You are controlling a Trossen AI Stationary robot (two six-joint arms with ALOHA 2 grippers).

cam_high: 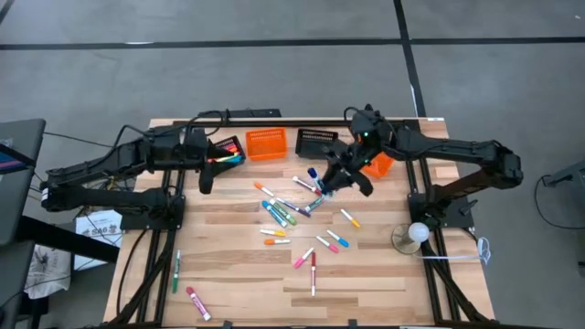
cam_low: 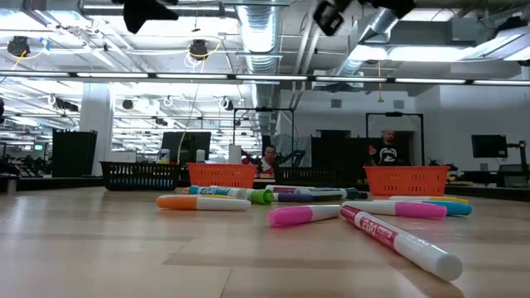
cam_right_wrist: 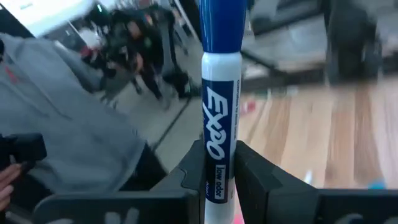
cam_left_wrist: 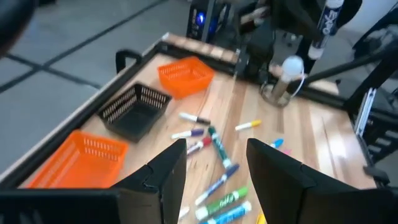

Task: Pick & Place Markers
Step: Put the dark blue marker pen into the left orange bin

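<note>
Above a slatted wooden table (cam_high: 366, 274), the right gripper (cam_right_wrist: 219, 165) pinches a white felt-tip marker with a blue cap (cam_right_wrist: 220, 93) between its 2 dark fingers, holding it upright and clear of the surface, apparently so it can be carried to 1 of the containers along the far edge. In the overhead view this right gripper (cam_high: 331, 183) hangs over the far-centre of the table, just beside a small orange slotted plastic basket (cam_high: 377, 164) at the far right and near a black slotted basket (cam_high: 317, 142). A second orange slotted basket (cam_high: 265, 143) sits to the left of the black one.

The left gripper (cam_left_wrist: 214, 165) hovers with its fingers spread and holding nothing, at the far left beside a container already filled with several markers (cam_high: 227, 152), likely waiting its turn.

The remaining scattered coloured markers (cam_high: 285, 216) lie loose across the middle of the table, with a few more near the front left (cam_high: 198, 303). Judging by that spread, most of the sorting is not yet done. 2 people (cam_low: 387, 154) show in the room beyond.
</note>
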